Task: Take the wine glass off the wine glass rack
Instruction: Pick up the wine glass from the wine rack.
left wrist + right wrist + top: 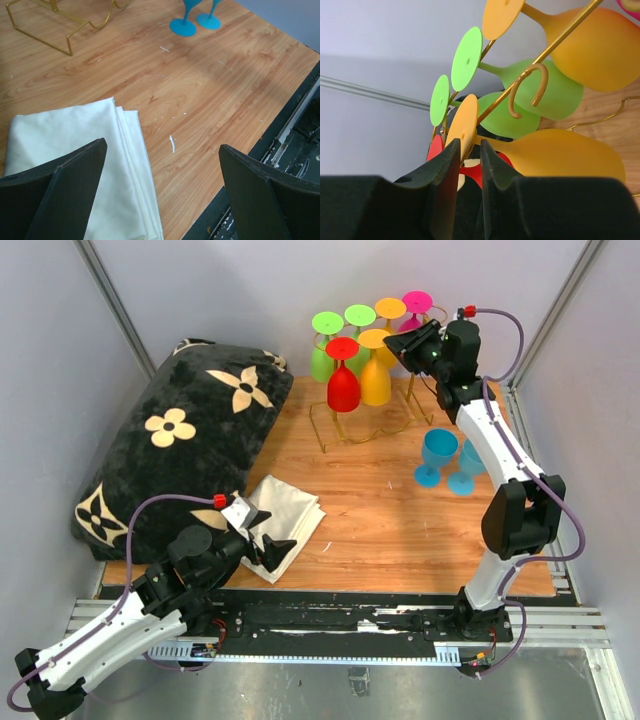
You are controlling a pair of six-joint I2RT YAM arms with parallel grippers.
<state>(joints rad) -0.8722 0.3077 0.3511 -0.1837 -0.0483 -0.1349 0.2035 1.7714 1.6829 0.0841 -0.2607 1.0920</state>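
The gold wire wine glass rack stands at the back of the table, and several coloured glasses hang upside down from it. My right gripper reaches in from the right at the top rail. In the right wrist view its jaws stand narrow around the foot disc of an orange wine glass, which hangs from the rail. Green glasses and a red glass hang behind it. My left gripper is open and holds nothing, well above a folded white cloth.
A black flowered pillow fills the left side. Two blue glasses stand upright on the table, right of the rack and under my right arm. The rack's base wire shows in the left wrist view. The table's near edge lies beside my left gripper.
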